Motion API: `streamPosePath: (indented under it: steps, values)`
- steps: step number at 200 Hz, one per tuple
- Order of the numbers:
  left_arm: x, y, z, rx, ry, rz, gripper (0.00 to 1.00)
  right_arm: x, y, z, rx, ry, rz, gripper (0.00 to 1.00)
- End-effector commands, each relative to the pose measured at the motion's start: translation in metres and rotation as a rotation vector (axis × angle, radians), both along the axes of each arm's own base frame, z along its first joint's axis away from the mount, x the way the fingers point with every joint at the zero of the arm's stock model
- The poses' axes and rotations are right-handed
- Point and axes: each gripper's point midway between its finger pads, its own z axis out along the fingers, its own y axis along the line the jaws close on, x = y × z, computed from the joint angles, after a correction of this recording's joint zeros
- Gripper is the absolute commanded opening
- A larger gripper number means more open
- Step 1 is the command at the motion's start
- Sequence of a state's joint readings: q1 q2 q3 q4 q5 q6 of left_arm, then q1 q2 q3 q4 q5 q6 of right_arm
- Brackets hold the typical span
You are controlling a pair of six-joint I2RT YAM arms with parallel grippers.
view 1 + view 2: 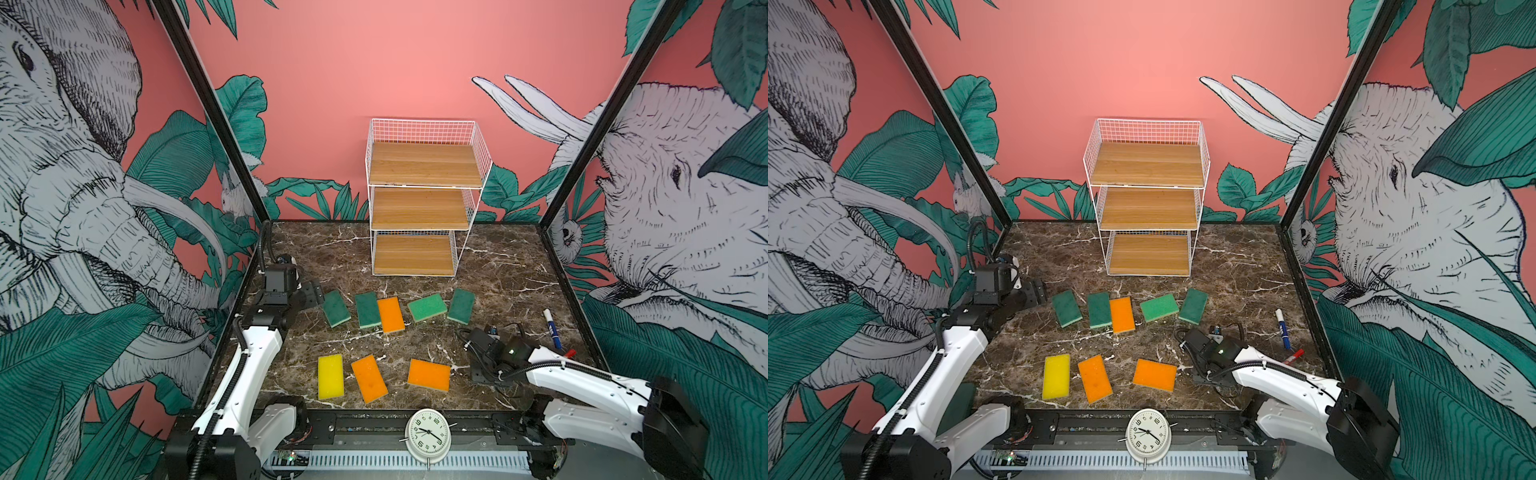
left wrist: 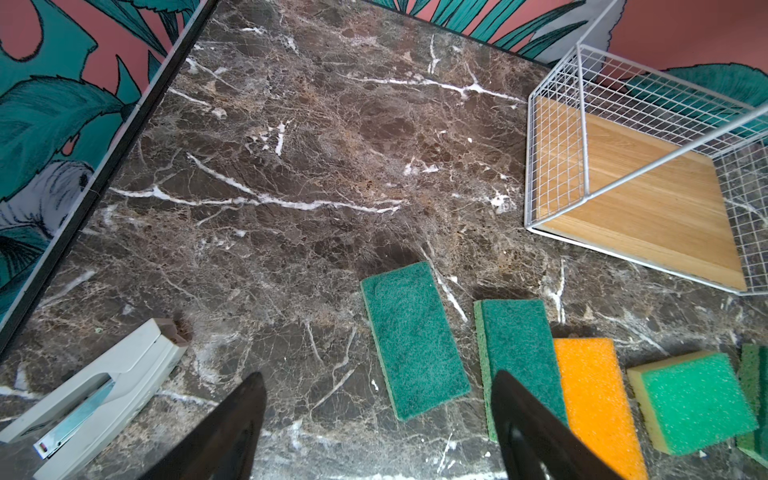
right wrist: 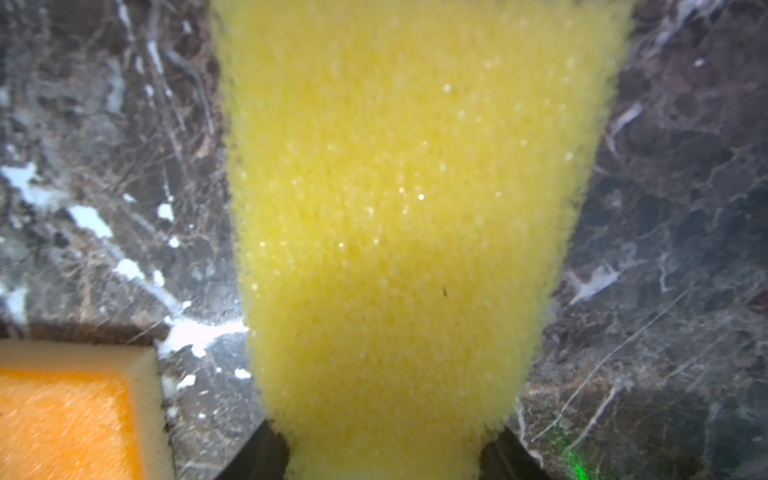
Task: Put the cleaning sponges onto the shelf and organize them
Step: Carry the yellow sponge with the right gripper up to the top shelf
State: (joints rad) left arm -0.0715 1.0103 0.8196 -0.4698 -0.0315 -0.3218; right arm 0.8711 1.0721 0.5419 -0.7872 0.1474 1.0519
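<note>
Shelf stands at the back middle of the marble table. All the sponges but the one in the right gripper lie on the table in front of it.

Back row, left to right:
- leftmost green sponge
- second green sponge, touching the back orange sponge
- lighter green sponge
- rightmost green sponge

Front row:
- front yellow sponge
- tilted orange sponge
- front-right orange sponge

Right gripper sits low over the table, just right of the front-right orange sponge. Its wrist view shows the gripped yellow sponge between both black fingers. The foam is pinched narrower where they press, so the gripper is closed on it. Whether it is off the table cannot be told.

Left gripper has its jaws wide apart and holds nothing. It is just left of the leftmost green sponge.

A grey stapler lies near it by the left wall. A marker pen lies near the right edge, its print too small to read. A clock at the front rail has a numbered dial, with no brand legible.
</note>
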Motion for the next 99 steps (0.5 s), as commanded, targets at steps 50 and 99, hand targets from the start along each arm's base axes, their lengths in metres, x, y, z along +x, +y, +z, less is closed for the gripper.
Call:
streamPosePath:
  steps: [50,99]
  values:
    - [0.001,-0.005,0.037,-0.023,-0.069,-0.018,0.86,0.038,0.029,0.08,0.027,-0.172,0.107,0.55]
    - [0.008,0.002,0.071,0.023,-0.149,-0.001,0.86,0.066,0.055,0.148,0.058,-0.304,0.21,0.55]
